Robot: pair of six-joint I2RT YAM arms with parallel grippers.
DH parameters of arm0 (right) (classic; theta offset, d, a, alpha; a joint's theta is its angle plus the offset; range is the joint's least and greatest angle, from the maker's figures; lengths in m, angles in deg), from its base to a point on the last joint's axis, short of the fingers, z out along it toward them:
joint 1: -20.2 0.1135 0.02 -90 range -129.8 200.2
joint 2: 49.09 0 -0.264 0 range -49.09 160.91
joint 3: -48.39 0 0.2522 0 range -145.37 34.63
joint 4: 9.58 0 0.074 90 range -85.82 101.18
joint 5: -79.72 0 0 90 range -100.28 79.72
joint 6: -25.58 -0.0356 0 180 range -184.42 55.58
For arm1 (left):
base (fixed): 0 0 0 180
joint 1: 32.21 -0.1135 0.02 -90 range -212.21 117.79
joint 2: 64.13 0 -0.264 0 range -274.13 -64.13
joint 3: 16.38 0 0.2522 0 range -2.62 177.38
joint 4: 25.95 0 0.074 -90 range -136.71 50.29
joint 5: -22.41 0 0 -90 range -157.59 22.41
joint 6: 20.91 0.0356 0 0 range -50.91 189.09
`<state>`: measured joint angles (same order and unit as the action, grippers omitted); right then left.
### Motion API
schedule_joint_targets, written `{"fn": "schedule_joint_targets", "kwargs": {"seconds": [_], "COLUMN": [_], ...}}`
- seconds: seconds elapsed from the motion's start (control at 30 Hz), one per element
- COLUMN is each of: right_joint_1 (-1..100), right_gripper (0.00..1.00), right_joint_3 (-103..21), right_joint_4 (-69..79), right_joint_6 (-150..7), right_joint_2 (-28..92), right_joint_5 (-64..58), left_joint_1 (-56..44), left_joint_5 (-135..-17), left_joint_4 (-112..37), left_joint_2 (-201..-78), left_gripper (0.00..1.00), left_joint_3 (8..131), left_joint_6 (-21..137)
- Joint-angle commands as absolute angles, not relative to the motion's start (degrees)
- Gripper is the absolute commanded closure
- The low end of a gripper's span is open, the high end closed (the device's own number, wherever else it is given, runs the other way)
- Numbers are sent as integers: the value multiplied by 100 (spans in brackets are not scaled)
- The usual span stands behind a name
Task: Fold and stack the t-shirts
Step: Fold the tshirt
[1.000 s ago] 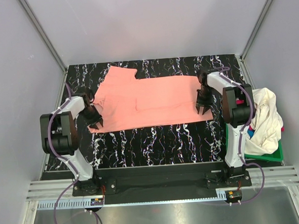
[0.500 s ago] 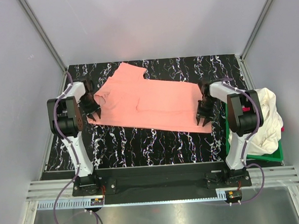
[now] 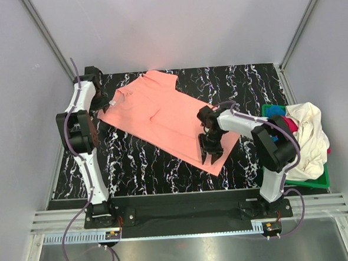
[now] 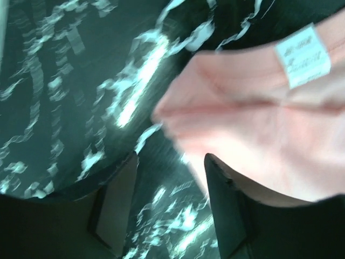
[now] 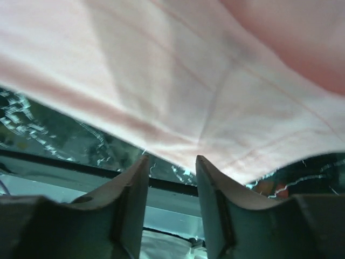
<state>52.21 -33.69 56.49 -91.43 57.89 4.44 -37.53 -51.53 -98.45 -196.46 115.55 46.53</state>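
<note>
- Salmon shirt [image 3: 161, 116] lies spread flat and diagonal on the black marbled bench [image 3: 153, 173], running from far left toward near right.
- White neck label [image 4: 303, 54] sits at the shirt's far-left end.
- Left fingers [image 4: 116, 205] are parted and hold nothing. Bare bench shows between them, and the shirt's collar edge is just ahead of the tips.
- Left arm [image 3: 78, 107] reaches to the far-left corner, beside the collar.
- Right fingers [image 5: 129, 199] are parted with no cloth in the gap. The shirt's hem edge is right at the tips.
- Right arm [image 3: 244, 126] hangs over the shirt's near-right part.
- Cream shirt [image 3: 307, 137] is heaped in the green basket [image 3: 307, 183] at the right, with blue and magenta cloth under it.
</note>
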Motion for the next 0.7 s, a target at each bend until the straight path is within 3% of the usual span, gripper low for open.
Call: {"fn": "schedule_joint_targets", "kwargs": {"seconds": [0.0, 0.1, 0.3, 0.47, 0.67], "right_joint_1": [5132, 5132, 5123, 5123, 5114], "right_gripper": [50, 40, 40, 46, 49], "right_joint_3": [-3769, -4112, -4333, -4482, -4456], "right_joint_4": [5795, 6016, 6034, 5876, 5665], "right_joint_6": [-9018, -8728, -8490, -8762, -8929], "right_joint_2": [4989, 4856, 5074, 5452, 5971], "right_joint_5": [379, -69, -273, -377, -404], "left_joint_1": [-3670, -3310, -2553, -2579, -2614], "left_joint_5": [-4745, -5079, -5361, -5728, -5897], "left_joint_4": [-9536, -9001, -8349, -8031, -8769], "left_joint_2": [-18105, -17164, -16572, -17520, -19033], "left_gripper": [40, 38, 37, 40, 43], "left_joint_3": [10782, 9963, 8721, 9088, 10425], "left_joint_6": [4713, 4563, 4097, 4658, 4818]}}
